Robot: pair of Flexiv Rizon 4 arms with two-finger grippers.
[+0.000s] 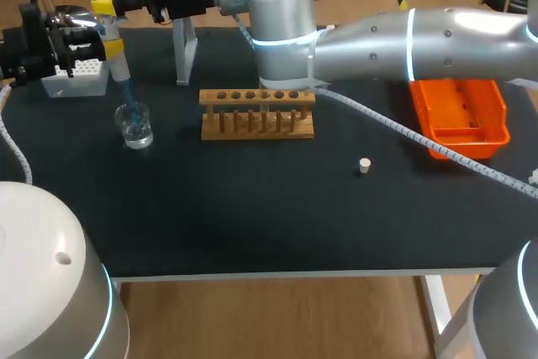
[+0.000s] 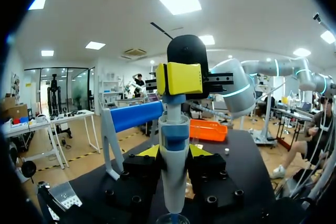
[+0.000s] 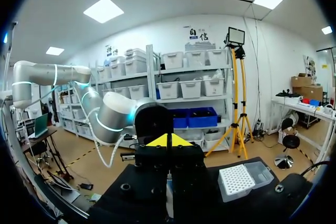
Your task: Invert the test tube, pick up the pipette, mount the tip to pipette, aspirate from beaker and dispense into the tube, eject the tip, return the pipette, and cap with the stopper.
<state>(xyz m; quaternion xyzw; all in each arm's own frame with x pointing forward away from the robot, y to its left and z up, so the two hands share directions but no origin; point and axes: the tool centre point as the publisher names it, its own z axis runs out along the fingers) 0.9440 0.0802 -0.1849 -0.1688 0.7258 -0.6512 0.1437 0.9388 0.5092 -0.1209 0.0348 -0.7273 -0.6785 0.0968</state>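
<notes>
My left gripper [image 1: 94,39] [image 2: 173,153] is shut on the white pipette [image 1: 113,55] [image 2: 173,171] and holds it upright. The pipette's blue tip [image 1: 126,94] reaches down into the glass beaker [image 1: 134,126] [image 2: 173,219] of clear liquid. My right arm reaches across from the right. Its gripper [image 1: 105,2] [image 3: 168,142] is shut, and its yellow fingertips [image 2: 184,78] rest on top of the pipette's plunger. The wooden tube rack [image 1: 256,113] stands mid-table; I cannot make out the tube in it. The small white stopper [image 1: 364,166] [image 2: 227,151] lies loose to the rack's right.
A white tip box [image 1: 77,71] [image 3: 239,179] sits at the far left behind the beaker. The pipette stand [image 1: 185,52] [image 2: 111,145] is behind the rack. An orange tray [image 1: 458,115] [image 2: 207,129] lies at the right. A cable [image 1: 403,134] trails across the table.
</notes>
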